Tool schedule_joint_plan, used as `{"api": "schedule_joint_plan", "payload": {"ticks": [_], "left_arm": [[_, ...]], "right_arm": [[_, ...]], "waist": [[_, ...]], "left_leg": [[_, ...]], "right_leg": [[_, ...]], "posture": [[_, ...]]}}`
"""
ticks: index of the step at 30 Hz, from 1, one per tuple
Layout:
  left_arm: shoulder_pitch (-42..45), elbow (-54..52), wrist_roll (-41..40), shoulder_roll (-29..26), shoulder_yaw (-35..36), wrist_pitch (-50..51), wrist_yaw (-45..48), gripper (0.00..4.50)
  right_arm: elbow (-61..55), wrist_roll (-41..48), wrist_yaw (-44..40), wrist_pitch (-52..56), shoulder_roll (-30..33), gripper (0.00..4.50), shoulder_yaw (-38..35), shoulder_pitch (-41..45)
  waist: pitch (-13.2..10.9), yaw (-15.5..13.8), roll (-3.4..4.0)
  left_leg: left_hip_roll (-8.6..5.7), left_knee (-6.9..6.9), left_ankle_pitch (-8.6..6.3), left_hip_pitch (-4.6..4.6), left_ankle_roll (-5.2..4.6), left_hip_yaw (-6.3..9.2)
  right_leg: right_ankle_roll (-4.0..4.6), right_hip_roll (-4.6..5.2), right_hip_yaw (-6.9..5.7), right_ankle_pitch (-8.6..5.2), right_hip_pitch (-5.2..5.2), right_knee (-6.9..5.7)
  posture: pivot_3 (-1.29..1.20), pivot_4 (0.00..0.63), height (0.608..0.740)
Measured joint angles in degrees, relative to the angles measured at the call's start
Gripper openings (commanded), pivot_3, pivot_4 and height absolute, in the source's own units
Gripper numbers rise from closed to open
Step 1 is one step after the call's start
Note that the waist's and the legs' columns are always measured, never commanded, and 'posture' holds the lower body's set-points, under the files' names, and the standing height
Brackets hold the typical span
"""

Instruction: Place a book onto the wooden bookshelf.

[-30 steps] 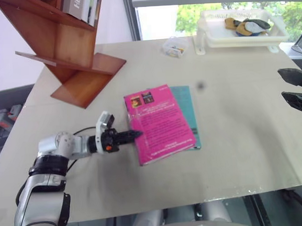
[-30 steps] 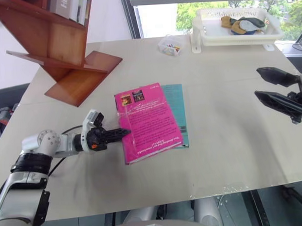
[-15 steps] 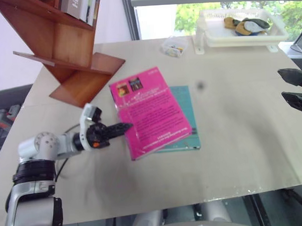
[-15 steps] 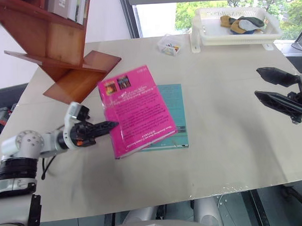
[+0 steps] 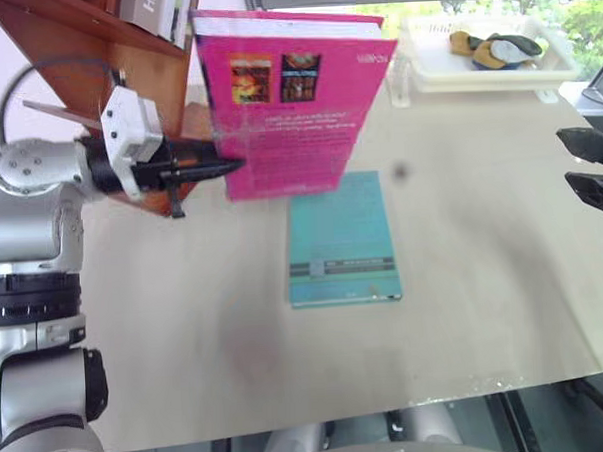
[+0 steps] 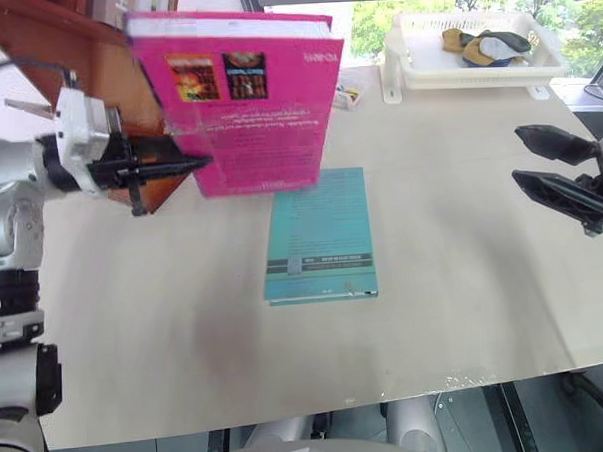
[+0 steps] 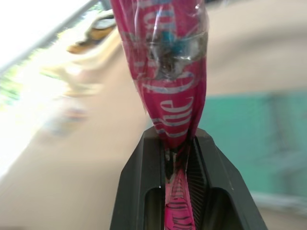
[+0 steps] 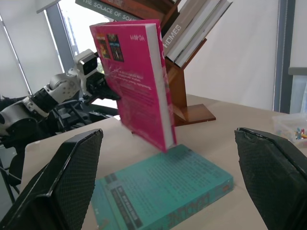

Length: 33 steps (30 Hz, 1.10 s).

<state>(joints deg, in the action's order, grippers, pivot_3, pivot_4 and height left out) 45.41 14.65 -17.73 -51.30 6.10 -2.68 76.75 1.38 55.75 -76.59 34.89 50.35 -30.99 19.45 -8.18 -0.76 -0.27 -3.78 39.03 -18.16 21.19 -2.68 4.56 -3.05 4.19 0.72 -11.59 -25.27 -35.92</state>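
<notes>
Above the left part of the pale beige surface, the left claw is clamped on the edge of the bright pink paperback book and holds it upright in the air, cover facing the camera, its two small dark pictures near the top and white page edges along the upper side (the left wrist view shows the pink cover pinched tight between the two black fingers). Behind the lifted book, at the far left corner of the surface, stands the large reddish-brown wooden bookshelf of tilted boards, with white-spined books leaning in it. Directly below the pink book, a thinner teal book lies flat on the surface. At the right edge, the right claw hangs over the surface with its black fingers spread apart, gripping nothing. A white plastic tray sits at the far right corner.
</notes>
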Motion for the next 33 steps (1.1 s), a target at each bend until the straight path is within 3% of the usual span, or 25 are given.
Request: {"api": "schedule_joint_plan", "payload": {"ticks": [6, 11, 20, 33], "left_arm": [[10.21, 14.38, 13.5, -3.68, -2.42, -27.77, -3.97, 0.19], [15.22, 18.72, 17.87, -6.73, -2.86, -36.71, -6.6, 0.19], [23.86, 30.9, 28.6, -15.99, -7.47, -48.96, -10.06, 0.19], [27.72, 40.85, 41.25, -21.6, -13.72, -55.8, -20.94, 0.19]], "right_arm": [[2.68, -0.06, -1.86, 0.17, 0.14, 4.5, 0.76, 2.03], [3.49, 0.19, -2.97, 0.95, 0.66, 4.5, 0.83, 3.36], [5.93, 2.53, -7.02, 5.09, 1.13, 4.5, 1.86, 6.67], [6.42, 2.4, -7.88, 6.02, 1.09, 4.5, 3.67, 8.14]], "waist": [[-0.01, 0.22, -0.02], [-0.01, 0.2, -0.02], [-0.03, 0.46, -0.05], [-0.05, 1.55, -0.09]], "left_leg": [[-0.01, 0.18, 0.0, 0.42, -0.02, -0.04], [-0.04, 0.25, -0.02, 0.55, -0.05, 0.07], [-0.1, 0.34, -0.03, 0.61, -0.1, 0.16], [-0.16, 0.46, -0.03, 0.6, -0.11, 0.21]], "right_leg": [[-0.04, -0.06, -0.19, 0.02, -0.41, -0.11], [-0.06, -0.06, -0.38, 0.03, -0.45, -0.07], [-0.08, -0.19, -0.59, 0.04, -0.41, -0.15], [-0.09, -0.17, -0.72, 0.03, -0.42, -0.64]], "posture": [[0.0, 0.15, 0.74], [0.0, 0.15, 0.74], [0.0, 0.15, 0.74], [0.0, 0.15, 0.74]]}}
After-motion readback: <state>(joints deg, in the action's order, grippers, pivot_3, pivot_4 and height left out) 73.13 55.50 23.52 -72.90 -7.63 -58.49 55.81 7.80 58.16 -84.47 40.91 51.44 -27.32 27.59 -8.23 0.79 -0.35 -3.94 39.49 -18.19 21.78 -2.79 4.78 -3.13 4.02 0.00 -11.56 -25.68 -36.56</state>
